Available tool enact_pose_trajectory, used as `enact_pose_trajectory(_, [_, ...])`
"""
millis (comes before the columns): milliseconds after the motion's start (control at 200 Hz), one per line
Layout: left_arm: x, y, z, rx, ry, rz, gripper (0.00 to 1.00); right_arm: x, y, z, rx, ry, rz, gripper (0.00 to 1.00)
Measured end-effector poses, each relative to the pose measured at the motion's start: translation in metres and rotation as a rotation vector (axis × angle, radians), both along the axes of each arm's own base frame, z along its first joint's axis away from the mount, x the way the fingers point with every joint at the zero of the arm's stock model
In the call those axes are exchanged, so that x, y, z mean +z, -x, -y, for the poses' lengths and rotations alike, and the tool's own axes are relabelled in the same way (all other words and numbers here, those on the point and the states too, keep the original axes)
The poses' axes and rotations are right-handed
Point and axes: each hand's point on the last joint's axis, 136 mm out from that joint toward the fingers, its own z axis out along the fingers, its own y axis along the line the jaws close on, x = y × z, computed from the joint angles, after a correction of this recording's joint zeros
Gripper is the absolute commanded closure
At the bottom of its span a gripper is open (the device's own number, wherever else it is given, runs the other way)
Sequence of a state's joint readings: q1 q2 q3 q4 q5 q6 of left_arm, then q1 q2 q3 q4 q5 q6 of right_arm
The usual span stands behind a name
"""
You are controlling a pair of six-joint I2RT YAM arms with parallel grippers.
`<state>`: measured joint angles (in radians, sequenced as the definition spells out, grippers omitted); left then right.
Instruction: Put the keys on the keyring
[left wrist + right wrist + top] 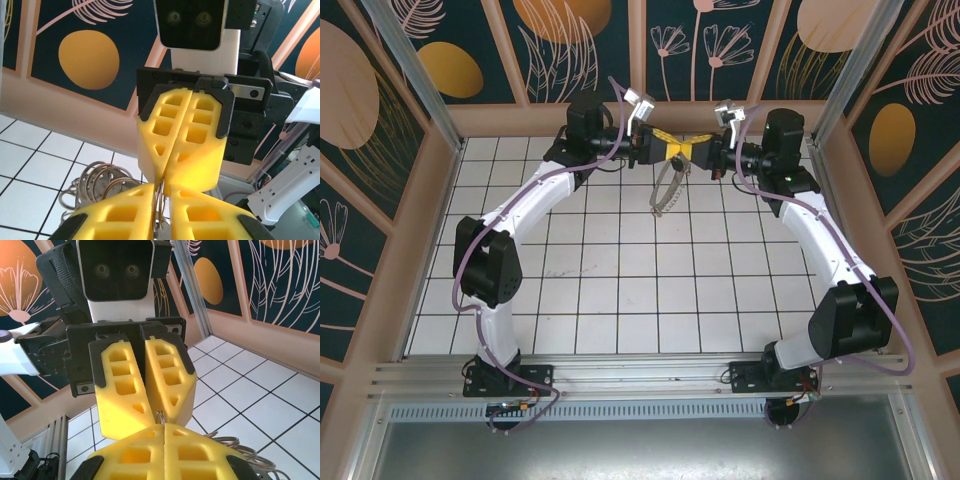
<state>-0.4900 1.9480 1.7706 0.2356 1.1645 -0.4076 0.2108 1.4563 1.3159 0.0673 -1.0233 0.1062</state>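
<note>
The table [620, 290] carries nothing of the task on its tiles. Both arms have lifted the work off it, probably because a floppy loop is easier to thread when it hangs free than when it lies flat.

The left arm [520, 215] and right arm [820, 235] each bow outward from the near edge. They curve in to meet at the far middle, with their wrists level and pointing straight at each other, tip to tip.

The left jaws are drawn narrow, with only a sliver between their yellow fingers [120, 215], and the right jaws pinch a thin wire of the keyring [667, 190]. That looks like a way to hold one spot steady.

The right jaws are pressed fully together. Their fingers [195, 452] butt against the left pair. I cannot tell whether a key is nipped between them.

The keyring dangles just below the meeting point, clear of the table. Its bunch of small rings [100, 182] hangs down on the left arm's side. A tiny wire loop [160, 416] shows right where the four tips meet.
</note>
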Motion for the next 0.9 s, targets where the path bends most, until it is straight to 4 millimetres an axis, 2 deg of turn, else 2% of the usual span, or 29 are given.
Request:
enact_pose_trajectory(20, [0.001, 0.001, 0.000, -0.003, 0.003, 0.003, 1.00, 0.000, 0.000, 0.000, 0.000, -0.001, 0.003, 1.00])
enact_pose_trajectory(180, [0.004, 0.000, 0.000, 0.001, 0.024, -0.006, 1.00, 0.003, -0.001, 0.001, -0.003, -0.004, 0.016, 0.99])
enact_pose_trajectory(210, [0.004, -0.001, 0.000, 0.003, 0.028, -0.011, 1.00, 0.004, -0.001, 0.001, -0.005, -0.005, 0.015, 0.84])
enact_pose_trajectory(245, [0.004, -0.001, 0.000, 0.007, 0.034, -0.015, 1.00, 0.004, -0.002, 0.002, -0.009, -0.008, 0.009, 0.72])
enact_pose_trajectory(290, [0.005, -0.004, 0.000, 0.019, 0.041, -0.020, 1.00, 0.005, -0.003, 0.004, -0.016, -0.013, 0.008, 0.64])
enact_pose_trajectory(330, [0.006, -0.005, 0.000, 0.026, 0.050, -0.020, 1.00, 0.006, -0.005, 0.007, -0.032, -0.024, 0.004, 0.61])
enact_pose_trajectory(450, [0.009, -0.009, 0.000, 0.057, 0.078, -0.035, 1.00, 0.005, -0.003, 0.022, -0.102, -0.056, 0.002, 0.60])
enact_pose_trajectory(581, [0.012, -0.013, 0.000, 0.083, 0.109, -0.059, 1.00, -0.001, 0.008, 0.036, -0.179, -0.102, 0.004, 0.58])
enact_pose_trajectory(781, [0.020, -0.013, -0.002, 0.098, 0.161, -0.090, 1.00, -0.022, 0.015, 0.041, -0.217, -0.168, -0.010, 0.54])
enact_pose_trajectory(901, [0.028, -0.006, -0.001, 0.082, 0.187, -0.098, 1.00, -0.022, 0.013, 0.039, -0.213, -0.191, 0.004, 0.52])
